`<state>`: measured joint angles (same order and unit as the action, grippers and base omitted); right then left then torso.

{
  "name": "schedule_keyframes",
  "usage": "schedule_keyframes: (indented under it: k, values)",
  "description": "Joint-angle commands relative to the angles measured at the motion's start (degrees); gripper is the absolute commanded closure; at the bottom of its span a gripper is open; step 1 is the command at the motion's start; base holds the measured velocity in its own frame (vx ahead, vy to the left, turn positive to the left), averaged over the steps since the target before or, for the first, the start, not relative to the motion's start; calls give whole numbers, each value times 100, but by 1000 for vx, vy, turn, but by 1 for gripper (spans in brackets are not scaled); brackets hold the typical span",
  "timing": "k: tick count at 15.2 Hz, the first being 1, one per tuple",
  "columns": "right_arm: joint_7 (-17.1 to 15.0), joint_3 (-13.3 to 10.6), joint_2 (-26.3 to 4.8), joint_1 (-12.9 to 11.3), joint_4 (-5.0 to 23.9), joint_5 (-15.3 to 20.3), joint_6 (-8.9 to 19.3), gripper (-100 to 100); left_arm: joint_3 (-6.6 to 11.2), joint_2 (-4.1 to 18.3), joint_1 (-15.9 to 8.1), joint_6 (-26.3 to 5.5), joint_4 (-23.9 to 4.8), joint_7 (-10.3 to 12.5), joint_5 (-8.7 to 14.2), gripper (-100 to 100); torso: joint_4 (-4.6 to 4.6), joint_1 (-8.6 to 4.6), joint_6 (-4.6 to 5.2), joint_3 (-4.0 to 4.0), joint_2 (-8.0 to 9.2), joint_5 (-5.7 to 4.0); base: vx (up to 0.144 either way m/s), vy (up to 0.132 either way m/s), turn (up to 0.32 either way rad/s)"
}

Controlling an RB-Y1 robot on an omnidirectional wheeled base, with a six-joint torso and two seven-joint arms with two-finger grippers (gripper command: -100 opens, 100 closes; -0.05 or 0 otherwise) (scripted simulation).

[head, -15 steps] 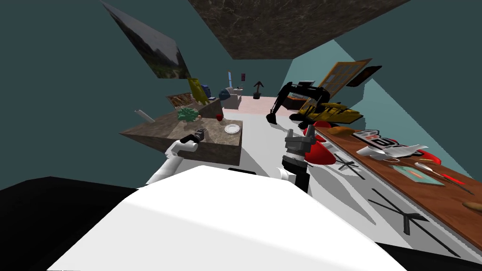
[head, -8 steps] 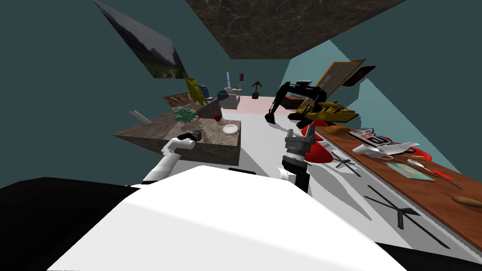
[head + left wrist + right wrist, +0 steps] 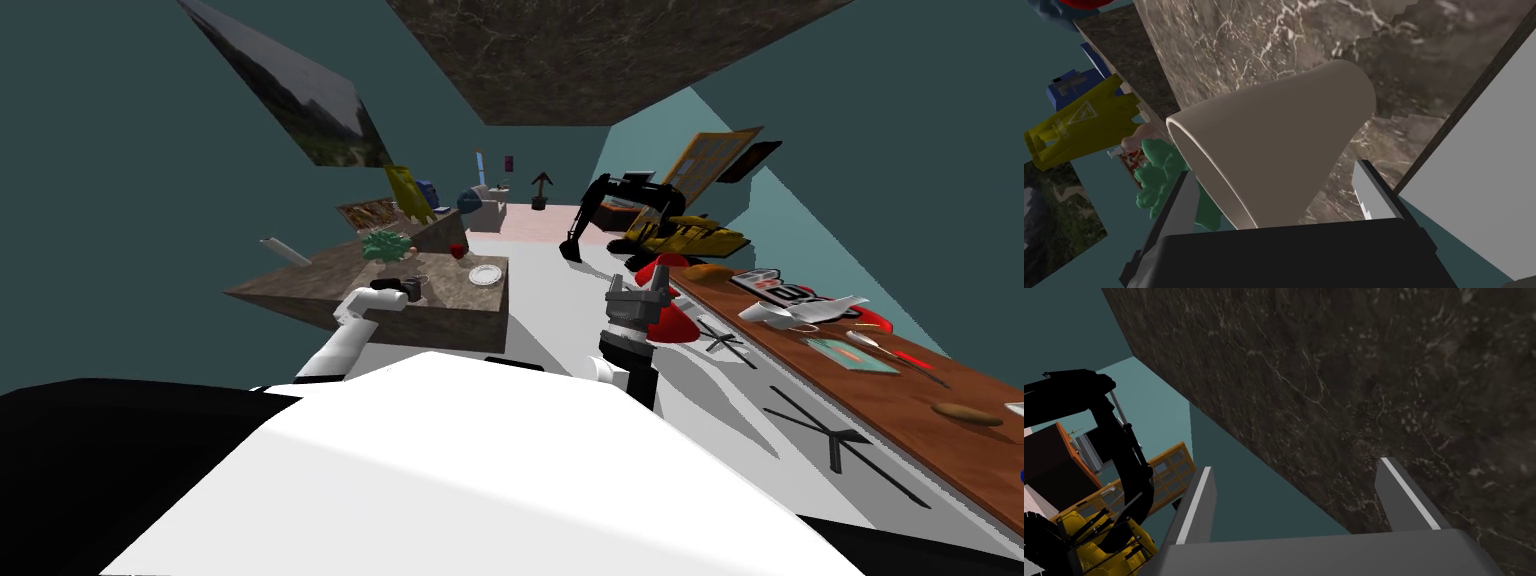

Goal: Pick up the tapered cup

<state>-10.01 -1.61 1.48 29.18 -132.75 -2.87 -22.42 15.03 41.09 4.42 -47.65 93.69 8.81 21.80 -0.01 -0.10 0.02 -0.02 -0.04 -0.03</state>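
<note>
Jaws: the left jaws stand spread apart, gripping nothing. The beige tapered cup [image 3: 1274, 145] sits in the gap between them, close against the dark body behind the blades. Its wide rim lies toward the blade on the side of the green leafy plant [image 3: 1159, 190]. Its narrow end points at veined brown marble. The other blade stands clear of the cup's side, with a gap showing. Whether the rim-side blade touches the cup: cannot tell.

Head view: the left arm [image 3: 345, 335] reaches to left of centre, jaws over the near part of the brown marble tabletop [image 3: 450, 292]. A round white plate [image 3: 485, 273] lies on the same tabletop, toward its right edge. A small red object [image 3: 458, 250] sits farther back, with the plant at the far left. A yellow caution sign [image 3: 405, 192] stands beyond them, up and left of centre.

The right jaws are open and empty. They are held up just right of frame centre, above the white floor [image 3: 560, 300] and beside a red rounded shape [image 3: 672, 322]. A yellow and black excavator [image 3: 660, 225] stands farther back. A long brown wooden tabletop [image 3: 900, 395] runs down the right side of the frame, with small things scattered along it.
</note>
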Motion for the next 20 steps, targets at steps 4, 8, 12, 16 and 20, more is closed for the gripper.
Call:
schedule_keyframes:
  k: [4, 8, 12, 16, 20]
  values:
    - [0, 0, 0, 0, 0, 0, 0, 0, 162, 229, -218, -621, -317, 157, 210, -100, 0, 2, -3, 0, 1, 1, 14, -21, -44]
    - [0, 0, 0, 0, 0, 0, 0, 0, 258, 361, -339, -1093, -493, 243, 335, -100, -1, -3, -1, -1, -2, 0, 20, -29, -60]
    - [0, 0, 0, 0, 0, 0, 0, 0, 352, 487, -457, -1513, -664, 327, 456, -100, 0, 1, -1, 0, 0, 0, 16, -19, -43]
    - [0, 0, 0, 0, 0, 0, 0, 0, 444, 608, -571, -1963, -831, 408, 574, -100, 0, 3, -1, 0, 0, 0, 16, -15, -40]
    - [0, 0, 0, 0, 0, 0, 0, 0, 532, 723, -680, -2424, -991, 486, 686, -100, -1, 0, -1, -2, -4, 0, 20, -18, -46]
